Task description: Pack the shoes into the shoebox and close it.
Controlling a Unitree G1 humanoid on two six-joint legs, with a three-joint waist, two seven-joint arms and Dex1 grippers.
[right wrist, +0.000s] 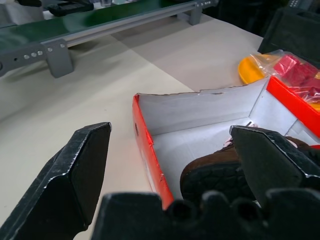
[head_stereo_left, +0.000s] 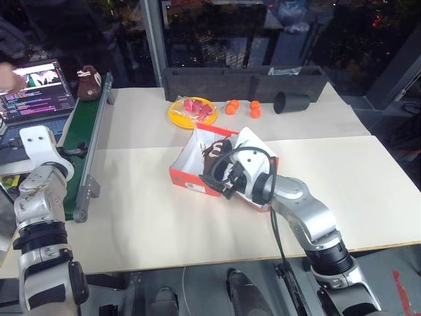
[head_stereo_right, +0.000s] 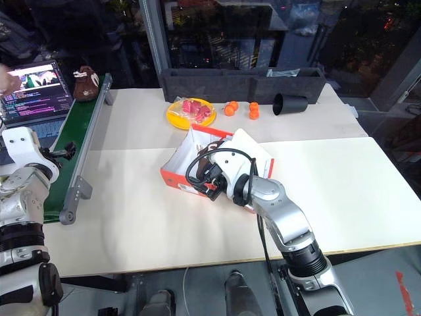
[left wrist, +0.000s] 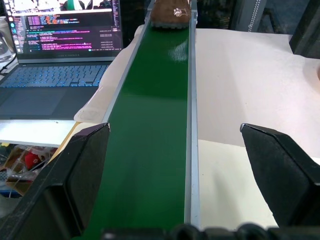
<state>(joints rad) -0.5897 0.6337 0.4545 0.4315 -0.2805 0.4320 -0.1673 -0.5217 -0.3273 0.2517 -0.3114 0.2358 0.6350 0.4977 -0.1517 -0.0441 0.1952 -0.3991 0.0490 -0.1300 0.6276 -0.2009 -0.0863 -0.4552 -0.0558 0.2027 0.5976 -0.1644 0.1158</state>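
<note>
Conveyor, plate, perhaps oranges nearby

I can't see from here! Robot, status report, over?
Both end effectors open, empty. One shoe in shoebox, lid open. Other shoe on green conveyor. Nothing blocking.

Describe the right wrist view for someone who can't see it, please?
Two open black gripper fingers frame an open red-orange shoebox with a white interior, on a pale table. One dark brown shoe lies inside, sole toward the camera. Beyond are a green conveyor belt and a yellow plate of red pieces in plastic.
</note>
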